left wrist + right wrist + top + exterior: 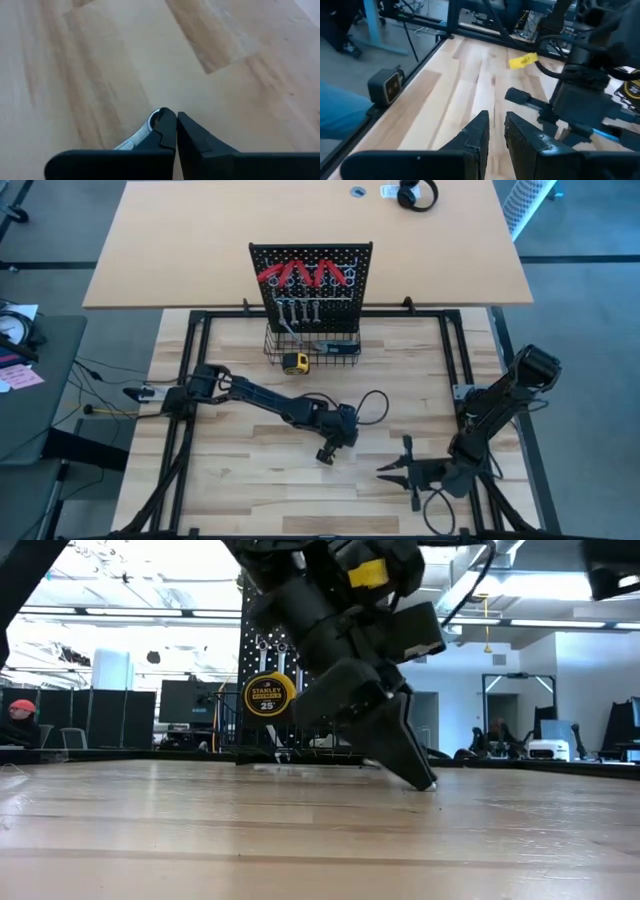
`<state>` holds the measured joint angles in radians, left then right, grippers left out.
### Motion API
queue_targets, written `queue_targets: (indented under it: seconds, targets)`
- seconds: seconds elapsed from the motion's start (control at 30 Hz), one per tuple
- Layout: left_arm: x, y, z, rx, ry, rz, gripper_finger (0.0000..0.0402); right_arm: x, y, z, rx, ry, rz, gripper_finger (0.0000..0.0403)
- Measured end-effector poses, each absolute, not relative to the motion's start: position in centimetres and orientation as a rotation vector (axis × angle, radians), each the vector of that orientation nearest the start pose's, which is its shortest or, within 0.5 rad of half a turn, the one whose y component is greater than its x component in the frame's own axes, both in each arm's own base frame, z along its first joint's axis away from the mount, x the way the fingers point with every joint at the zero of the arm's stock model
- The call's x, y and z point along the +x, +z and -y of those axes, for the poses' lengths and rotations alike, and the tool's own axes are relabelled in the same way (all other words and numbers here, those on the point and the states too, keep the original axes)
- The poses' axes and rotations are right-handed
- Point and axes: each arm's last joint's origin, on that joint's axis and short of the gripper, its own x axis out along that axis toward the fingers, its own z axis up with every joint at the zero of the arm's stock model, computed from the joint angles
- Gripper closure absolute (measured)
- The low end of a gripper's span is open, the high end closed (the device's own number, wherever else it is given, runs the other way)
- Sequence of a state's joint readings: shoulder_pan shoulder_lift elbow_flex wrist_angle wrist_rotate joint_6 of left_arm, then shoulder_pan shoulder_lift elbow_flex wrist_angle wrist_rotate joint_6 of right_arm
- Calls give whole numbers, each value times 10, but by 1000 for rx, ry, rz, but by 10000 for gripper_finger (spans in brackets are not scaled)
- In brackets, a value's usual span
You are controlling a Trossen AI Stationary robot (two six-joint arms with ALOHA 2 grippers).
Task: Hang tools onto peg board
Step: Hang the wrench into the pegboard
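Observation:
The black peg board (310, 258) stands upright at the table's far middle. Red-handled pliers (305, 275) and silver wrenches (300, 310) hang on it. My left gripper (325, 454) is over the table's middle, slanting down, its fingers shut (176, 117), with a slim silver wrench (145, 131) at its tip. In the low view the fingertips (425, 780) are close above the wood. My right gripper (388, 470) waits near the right front, pointing left. A narrow gap shows between its fingers (496, 120), with nothing in it. My left gripper is shut beside the silver wrench. The wrench's rounded end (156, 116) peeks out beside one fingertip, and its shaft runs back along that finger. The finger itself hides part of the wrench. The fingers slant down toward the table.
A black wire basket (335, 348) sits at the peg board's base, with a yellow tape measure (294, 363) beside it. A black metal frame (190, 380) borders the wooden table top. Bare wood lies between the two arms and the board.

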<state>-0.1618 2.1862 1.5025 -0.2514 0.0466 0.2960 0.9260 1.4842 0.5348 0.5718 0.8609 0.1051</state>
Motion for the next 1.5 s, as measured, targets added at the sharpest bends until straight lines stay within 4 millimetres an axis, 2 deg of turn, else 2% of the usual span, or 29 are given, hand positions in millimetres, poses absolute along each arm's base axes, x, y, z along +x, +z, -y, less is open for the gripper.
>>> queue_targets:
  seconds: [0.3,0.5,0.6,0.7,0.8,0.93,1.0,1.13,1.37,1.5]
  targets:
    - [455,150,104,386,-344,-891,398,174,167,-203,-180,24,-255,328]
    - [459,173,132,456,-358,-811,400,174,168,-203,-178,24,-254,328]
    - [458,181,140,501,-369,-804,400,174,168,-203,-178,24,-254,328]
    - [455,177,136,540,-378,-856,394,174,168,-203,-177,24,-253,328]
    - [455,170,126,569,-385,-903,365,174,168,-203,-177,24,-254,328]
    - [457,159,108,488,-305,-923,315,175,168,-203,-175,21,-253,328]
    - [458,157,101,448,-262,-931,306,176,168,-202,-174,19,-253,328]
    - [459,158,100,386,-236,-918,323,177,168,-201,-174,12,-254,328]
    - [463,153,105,348,-232,-892,394,177,168,-201,-171,20,-255,328]
    - [462,154,111,333,-234,-881,396,177,168,-201,-169,20,-255,328]
